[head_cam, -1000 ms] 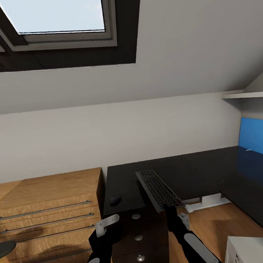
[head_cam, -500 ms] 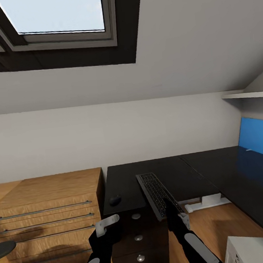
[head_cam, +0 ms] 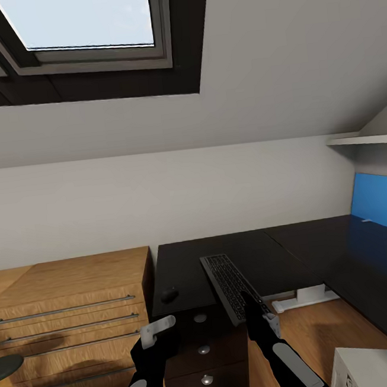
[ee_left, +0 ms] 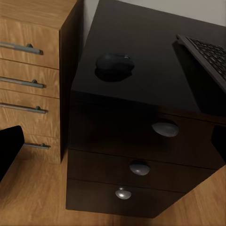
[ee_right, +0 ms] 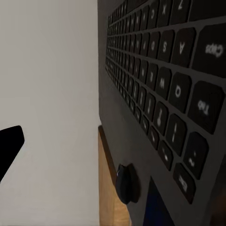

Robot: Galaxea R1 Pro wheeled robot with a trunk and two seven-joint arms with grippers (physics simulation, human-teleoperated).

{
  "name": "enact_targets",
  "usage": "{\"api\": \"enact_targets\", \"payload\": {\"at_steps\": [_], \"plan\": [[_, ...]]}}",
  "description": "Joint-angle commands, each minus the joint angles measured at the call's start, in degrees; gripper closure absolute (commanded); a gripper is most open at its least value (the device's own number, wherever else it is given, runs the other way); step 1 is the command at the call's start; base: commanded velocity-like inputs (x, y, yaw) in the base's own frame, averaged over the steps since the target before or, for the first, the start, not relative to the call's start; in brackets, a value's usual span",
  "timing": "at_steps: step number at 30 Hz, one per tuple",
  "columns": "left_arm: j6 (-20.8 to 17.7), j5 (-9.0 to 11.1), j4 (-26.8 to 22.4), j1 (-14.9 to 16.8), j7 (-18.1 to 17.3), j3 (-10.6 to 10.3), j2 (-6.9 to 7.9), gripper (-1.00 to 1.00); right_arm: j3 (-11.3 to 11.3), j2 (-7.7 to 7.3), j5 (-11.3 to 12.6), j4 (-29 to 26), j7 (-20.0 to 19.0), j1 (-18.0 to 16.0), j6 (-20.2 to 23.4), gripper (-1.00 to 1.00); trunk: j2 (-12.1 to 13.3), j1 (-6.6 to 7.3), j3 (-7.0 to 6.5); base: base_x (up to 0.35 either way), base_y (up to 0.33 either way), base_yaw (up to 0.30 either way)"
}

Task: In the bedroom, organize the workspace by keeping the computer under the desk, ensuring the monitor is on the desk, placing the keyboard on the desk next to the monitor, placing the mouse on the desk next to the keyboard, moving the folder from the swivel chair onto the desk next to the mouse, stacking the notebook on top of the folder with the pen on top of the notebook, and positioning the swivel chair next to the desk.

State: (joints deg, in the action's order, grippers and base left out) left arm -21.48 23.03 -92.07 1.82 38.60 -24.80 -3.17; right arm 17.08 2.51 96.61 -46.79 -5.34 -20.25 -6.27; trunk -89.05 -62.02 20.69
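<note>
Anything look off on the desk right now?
Yes: the keyboard sits skewed on the desk, its near end sticking out past the front edge at the right gripper. The mouse lies flat, apart from it.

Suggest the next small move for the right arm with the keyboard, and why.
Probably ease the right gripper forward, sliding the keyboard further onto the desk. Its near end overhangs the front edge above the drawers, and the mouse already sits beside it.
</note>
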Motion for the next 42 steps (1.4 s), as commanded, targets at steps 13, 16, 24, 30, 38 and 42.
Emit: {"api": "enact_targets", "payload": {"at_steps": [13, 16, 24, 30, 38, 42], "plan": [[-0.3, 0.4, -0.1, 0.0, 0.4, -0.1, 0.01, -1.0, 0.3, 0.04, 0.6, 0.1, -0.3, 0.0, -0.4, -1.0, 0.0, 0.0, 0.07, -0.249, 0.0, 0.0], [-0.3, 0.4, -0.1, 0.1, 0.4, -0.1, 0.01, -1.0, 0.3, 0.04, 0.6, 0.1, -0.3, 0.0, -0.4, -1.0, 0.0, 0.0, 0.07, -0.332, 0.0, 0.0], [-0.3, 0.4, -0.1, 0.1, 0.4, -0.1, 0.01, -1.0, 0.3, -0.03, 0.5, -0.1, -0.5, -0.1, -0.6, -1.0, 0.0, 0.0, 0.07, -0.266, -0.026, 0.0], [-0.3, 0.4, -0.1, 0.1, 0.4, -0.2, -0.04, -1.0, 0.3, -0.12, 0.4, -0.3, -0.7, -0.1, -0.8, -1.0, 0.4, 0.22, -0.11, -0.038, -0.009, 0.0], [-0.3, 0.3, -0.1, 0.0, 0.4, -0.7, -0.01, -1.0, 0.2, -0.63, 0.4, -2.2, -0.8, 0.0, -1.1, -1.0, 3.6, 1.98, -1.55, -0.005, -0.001, 0.0], [-0.4, 0.4, -0.1, 0.0, 0.4, -0.9, 0.0, -1.0, 0.1, -1.15, 0.5, -2.9, -0.8, 0.0, -1.2, -1.0, 5.2, 2.86, -2.26, 0.0, 0.0, 0.0]]}}
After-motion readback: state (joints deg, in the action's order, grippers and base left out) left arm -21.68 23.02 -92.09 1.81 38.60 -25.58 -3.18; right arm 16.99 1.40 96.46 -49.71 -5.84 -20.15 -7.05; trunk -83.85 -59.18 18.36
